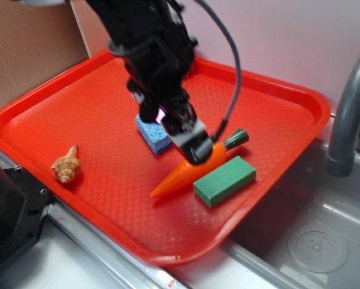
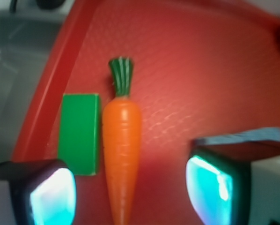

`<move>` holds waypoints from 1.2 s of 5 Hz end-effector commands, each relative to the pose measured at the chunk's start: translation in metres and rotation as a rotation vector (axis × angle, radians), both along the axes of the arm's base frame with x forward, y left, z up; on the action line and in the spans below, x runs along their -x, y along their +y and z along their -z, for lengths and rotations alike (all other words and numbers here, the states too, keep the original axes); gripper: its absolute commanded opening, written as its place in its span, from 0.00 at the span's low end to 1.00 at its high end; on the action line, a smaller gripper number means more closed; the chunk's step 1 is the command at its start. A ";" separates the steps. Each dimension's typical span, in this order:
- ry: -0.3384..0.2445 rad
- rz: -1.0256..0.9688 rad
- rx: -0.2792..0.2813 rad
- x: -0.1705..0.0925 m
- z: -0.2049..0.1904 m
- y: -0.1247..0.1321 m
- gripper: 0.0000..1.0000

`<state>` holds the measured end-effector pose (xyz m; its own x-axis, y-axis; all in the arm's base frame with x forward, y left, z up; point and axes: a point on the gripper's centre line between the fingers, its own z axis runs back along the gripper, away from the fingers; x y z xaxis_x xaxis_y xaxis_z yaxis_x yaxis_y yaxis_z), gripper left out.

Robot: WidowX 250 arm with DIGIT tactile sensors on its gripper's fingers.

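From the exterior camera, I see the gripper [image 1: 195, 150] low over the carrot [image 1: 179, 176], lying on the tray [image 1: 108, 205] beside a green block [image 1: 224, 180]. At the wrist, jaws stand apart; the carrot runs lengthwise between the pads [image 2: 53, 197], nearer the block-side one.

Red tray [image 1: 96, 120] across most of the scene, with textured floor and raised rim. On it, far and toward the middle, a blue sponge [image 1: 151, 135], lying flat. Nearer and to the right, a green block [image 1: 224, 180], set at an angle, close to the tray's right rim. At the left, well apart from both, a tan seashell [image 1: 66, 165]. Right of the tray, a grey sink [image 1: 348, 198] with round drain [image 1: 317, 247] and dark grey faucet [image 1: 348, 108]. Far left, brown cardboard [image 1: 23, 48]; far right, a pale wall [image 1: 276, 36].
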<state>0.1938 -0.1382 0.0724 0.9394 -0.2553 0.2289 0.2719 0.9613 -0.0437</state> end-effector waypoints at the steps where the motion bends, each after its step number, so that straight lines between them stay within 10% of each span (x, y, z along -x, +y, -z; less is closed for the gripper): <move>1: 0.017 -0.023 0.074 -0.007 0.020 0.011 1.00; 4: 0.036 0.059 0.108 -0.018 0.051 -0.010 1.00; 6: 0.016 0.008 0.078 -0.016 0.035 0.000 0.00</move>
